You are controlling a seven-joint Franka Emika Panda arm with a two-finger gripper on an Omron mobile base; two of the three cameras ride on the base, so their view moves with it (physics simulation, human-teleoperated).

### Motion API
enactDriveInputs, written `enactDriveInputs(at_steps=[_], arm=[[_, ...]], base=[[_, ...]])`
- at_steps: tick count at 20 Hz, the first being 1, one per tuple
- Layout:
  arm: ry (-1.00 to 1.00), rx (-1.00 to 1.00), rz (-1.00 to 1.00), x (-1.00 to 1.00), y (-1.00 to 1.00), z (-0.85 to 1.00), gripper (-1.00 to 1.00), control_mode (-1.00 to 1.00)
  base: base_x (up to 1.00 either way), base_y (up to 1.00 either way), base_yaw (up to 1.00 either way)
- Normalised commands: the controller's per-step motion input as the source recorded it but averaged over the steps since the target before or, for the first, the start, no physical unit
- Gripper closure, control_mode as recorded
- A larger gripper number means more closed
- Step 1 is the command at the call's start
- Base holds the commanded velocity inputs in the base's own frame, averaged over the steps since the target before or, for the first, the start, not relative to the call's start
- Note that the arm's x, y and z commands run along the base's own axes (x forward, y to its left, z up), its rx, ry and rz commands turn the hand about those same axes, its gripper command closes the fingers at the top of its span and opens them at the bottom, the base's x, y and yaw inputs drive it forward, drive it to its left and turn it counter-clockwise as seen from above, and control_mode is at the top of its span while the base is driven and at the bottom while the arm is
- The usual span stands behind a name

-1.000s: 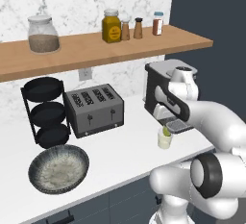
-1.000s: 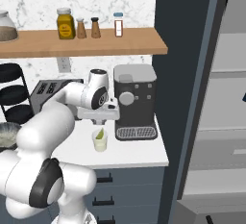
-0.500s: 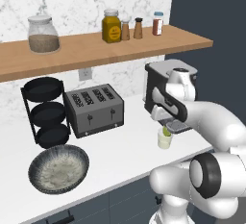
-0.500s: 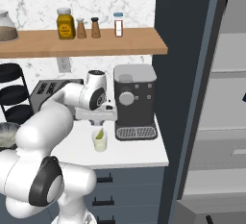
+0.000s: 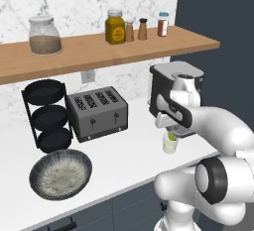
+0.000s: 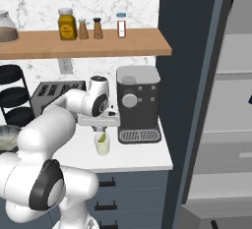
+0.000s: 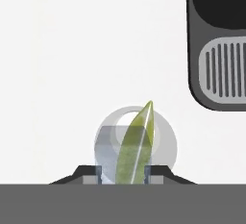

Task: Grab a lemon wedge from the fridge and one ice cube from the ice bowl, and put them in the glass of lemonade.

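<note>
One yellow-green lemon wedge (image 7: pixel 136 146) (thin, pointed) stands in the glass of lemonade; an ice cube sits pinched in the tool (image 7: pixel 124 174), poised directly over the glass.

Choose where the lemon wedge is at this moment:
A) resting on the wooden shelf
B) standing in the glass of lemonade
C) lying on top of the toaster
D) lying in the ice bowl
B: in the hand view the lemon wedge stands in the glass of lemonade.
</note>
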Motion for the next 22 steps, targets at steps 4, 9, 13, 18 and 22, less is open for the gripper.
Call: enactDriveInputs(at_steps=[4, 9, 13, 18, 22], arm=[[0.0, 0.0, 0.0, 0.0, 0.0, -0.1, 1.0, -1.0], [0.0, -0.01, 0.0, 0.06, 0.0, -0.02, 1.0, -1.0], [0.0, -0.01, 0.0, 0.14, 0.0, 0.0, 1.0, -1.0], [0.0, 0.0, 0.0, 0.0, 0.0, 0.0, 1.0, -1.0], [0.0, 0.0, 0.0, 0.0, 0.0, 0.0, -1.0, -1.0]], base=[[0.0, 0.0, 0.0], [0.0, 0.0, 0.0], [0.0, 0.0, 0.0], [0.0, 0.0, 0.0], [0.0, 0.0, 0.0]])
